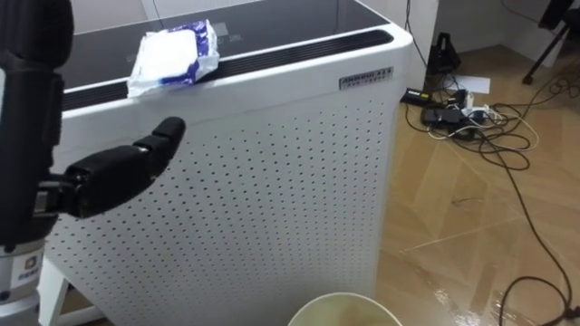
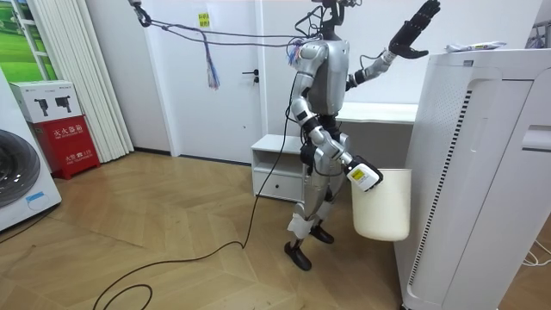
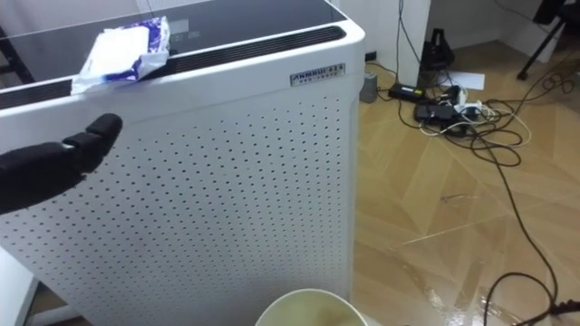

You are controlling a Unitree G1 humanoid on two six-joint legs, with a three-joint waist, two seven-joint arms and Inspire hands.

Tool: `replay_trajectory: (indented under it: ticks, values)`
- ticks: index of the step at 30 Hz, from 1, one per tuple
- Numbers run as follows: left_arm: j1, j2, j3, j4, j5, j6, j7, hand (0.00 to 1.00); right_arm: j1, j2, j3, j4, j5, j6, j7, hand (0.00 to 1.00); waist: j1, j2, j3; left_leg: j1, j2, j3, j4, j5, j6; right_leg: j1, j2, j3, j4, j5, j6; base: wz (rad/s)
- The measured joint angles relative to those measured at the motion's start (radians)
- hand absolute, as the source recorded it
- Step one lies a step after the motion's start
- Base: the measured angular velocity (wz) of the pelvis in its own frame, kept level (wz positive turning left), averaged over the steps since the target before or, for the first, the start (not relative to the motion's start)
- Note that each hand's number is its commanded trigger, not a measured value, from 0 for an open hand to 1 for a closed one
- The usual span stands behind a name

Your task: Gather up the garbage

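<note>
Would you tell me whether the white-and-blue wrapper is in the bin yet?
Not in: the wrapper lies on top of the white appliance, apart from the open left hand.

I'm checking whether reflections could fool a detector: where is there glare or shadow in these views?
Left eye view: glare streaks on the wooden floor at lower right; the appliance's dark top panel is glossy, yet the white-and-blue packet on top reads plainly; the black left robot hand stands out against the white perforated front. Room view: even light, no harsh glare.
</note>
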Motion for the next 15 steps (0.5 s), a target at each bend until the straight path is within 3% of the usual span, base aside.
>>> replay_trajectory:
  ticks: [4, 8, 15]
  values:
    - [0.0, 0.014, 0.025, 0.0, 0.044, 0.007, 0.019, 0.0, 0.009, 0.0, -0.01, -0.013, 0.0, 0.0, 0.001, 1.0, 0.006, 0.013, -0.0003, 0.004, 0.0, -0.001, -0.002, 0.0, 0.0, 0.003, 0.0, 0.001, 0.0, 0.0, 0.0, 0.0]
    - [0.0, 0.056, 0.038, 0.0, 0.055, 0.017, 0.021, 0.0, 0.01, -0.005, -0.014, -0.013, 0.0, 0.001, 0.001, 1.0, 0.015, 0.017, 0.0001, 0.004, 0.0, -0.001, -0.002, 0.002, 0.0, 0.003, 0.0, -0.001, 0.001, 0.0, 0.0, 0.0]
    - [0.0, 0.069, 0.038, 0.0, 0.054, 0.04, -0.002, 0.0, 0.01, -0.007, -0.013, -0.008, 0.0, 0.001, 0.012, 1.0, 0.017, 0.013, 0.0029, 0.004, -0.005, -0.003, -0.002, 0.004, 0.003, 0.006, -0.005, -0.003, 0.001, 0.0, 0.0, 0.01]
